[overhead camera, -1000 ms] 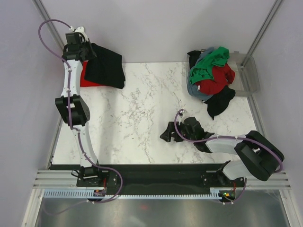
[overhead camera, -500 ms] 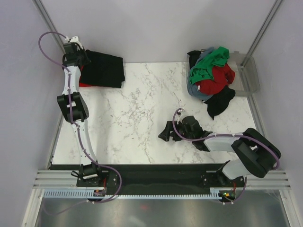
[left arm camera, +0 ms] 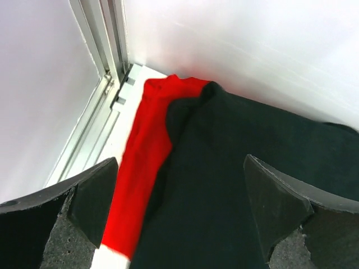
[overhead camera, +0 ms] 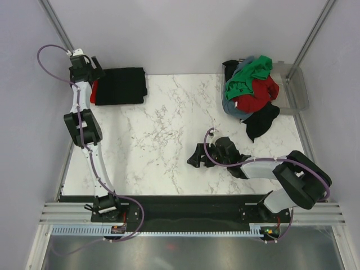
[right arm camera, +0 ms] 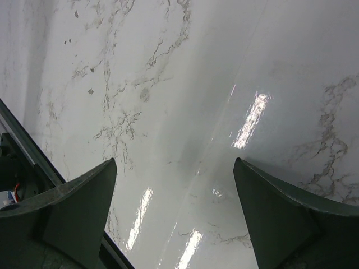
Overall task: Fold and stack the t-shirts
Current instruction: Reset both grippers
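A folded black t-shirt (overhead camera: pixel 119 85) lies at the table's far left corner on top of a red t-shirt (overhead camera: pixel 94 91), whose edge shows on the left. My left gripper (overhead camera: pixel 89 73) hovers at that stack's left end, open and empty. In the left wrist view the black t-shirt (left arm camera: pixel 252 185) and the red t-shirt (left arm camera: pixel 143 162) lie under the spread fingers (left arm camera: pixel 92 202). At the far right is a heap of t-shirts: green (overhead camera: pixel 250 73), red (overhead camera: pixel 260 93), grey-blue (overhead camera: pixel 230 107) and black (overhead camera: pixel 261 121). My right gripper (overhead camera: pixel 194 157) is open over bare marble (right arm camera: pixel 185 112).
A clear plastic bin (overhead camera: pixel 297 90) holds the back of the heap at the far right edge. Aluminium frame rails (left arm camera: pixel 106 61) run along the left wall, close to the stack. White walls enclose the table (overhead camera: pixel 163 129) at the back.
My left gripper has opened and let go of the black t-shirt, which now lies flat on the red one. The left arm drew back to the left. The right gripper edged slightly left.
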You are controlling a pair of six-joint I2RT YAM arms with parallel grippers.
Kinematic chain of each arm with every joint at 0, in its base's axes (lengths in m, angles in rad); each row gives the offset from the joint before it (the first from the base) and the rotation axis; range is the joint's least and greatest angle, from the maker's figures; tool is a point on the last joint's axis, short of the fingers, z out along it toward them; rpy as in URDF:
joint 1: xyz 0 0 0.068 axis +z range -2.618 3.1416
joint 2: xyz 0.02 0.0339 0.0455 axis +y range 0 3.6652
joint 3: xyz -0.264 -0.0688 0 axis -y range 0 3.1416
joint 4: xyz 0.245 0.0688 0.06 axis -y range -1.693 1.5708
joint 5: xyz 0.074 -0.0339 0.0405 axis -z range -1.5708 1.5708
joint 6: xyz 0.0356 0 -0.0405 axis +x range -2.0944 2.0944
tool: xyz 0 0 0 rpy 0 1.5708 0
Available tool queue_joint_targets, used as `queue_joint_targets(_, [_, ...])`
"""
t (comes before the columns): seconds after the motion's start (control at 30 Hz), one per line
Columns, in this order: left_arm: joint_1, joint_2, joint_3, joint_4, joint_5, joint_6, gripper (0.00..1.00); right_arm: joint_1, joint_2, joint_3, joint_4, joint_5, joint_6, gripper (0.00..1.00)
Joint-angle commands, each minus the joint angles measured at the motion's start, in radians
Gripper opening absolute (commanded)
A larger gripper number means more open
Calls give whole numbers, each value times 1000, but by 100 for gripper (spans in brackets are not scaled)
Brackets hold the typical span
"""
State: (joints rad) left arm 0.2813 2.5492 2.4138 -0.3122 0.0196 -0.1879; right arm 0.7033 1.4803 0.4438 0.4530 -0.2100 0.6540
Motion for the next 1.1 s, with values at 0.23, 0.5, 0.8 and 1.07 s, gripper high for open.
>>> queue_joint_targets(0.23, [-232, -640, -465, -54, -161, -195, 100, 5, 43, -71, -251, 38, -19, 98])
queue_joint_targets(0.5, [-352, -1026, -926, -143, 190, -252, 100, 54, -6, -63, -301, 92, -14, 98])
queue_joint_targets(0.8, [-378, -1512, -1462, -277, 197, -153, 100, 128, -155, -76, -384, 227, 22, 98])
queue_joint_targets(1.07, [-406, -1782, -1573, -337, 255, -130, 100, 137, -310, -117, -444, 304, 59, 98])
